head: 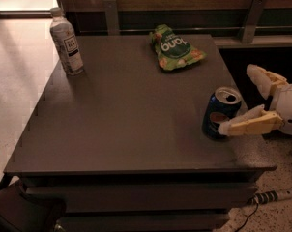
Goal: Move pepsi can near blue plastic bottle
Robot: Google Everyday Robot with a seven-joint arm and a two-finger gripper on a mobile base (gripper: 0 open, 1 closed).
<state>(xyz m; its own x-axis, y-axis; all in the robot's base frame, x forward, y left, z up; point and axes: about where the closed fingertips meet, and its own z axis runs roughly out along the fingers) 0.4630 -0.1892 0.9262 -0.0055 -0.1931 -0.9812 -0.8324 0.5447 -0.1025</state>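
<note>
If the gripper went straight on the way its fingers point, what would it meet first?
The pepsi can. The gripper is at the right edge of the table, open and pointing left at the can. Its nearer finger may already touch it; depth is unclear.

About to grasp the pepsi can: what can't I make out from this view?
1. Camera view: whether the gripper, open at the table's right side, touches the pepsi can; its near finger overlaps the can's front, so depth is unclear.
2. Arm behind the gripper: cut off by the right edge.
3. Blue plastic bottle label text: too small to read.
4. Dark shape at bottom left: cut by the corner, unidentifiable.
</note>
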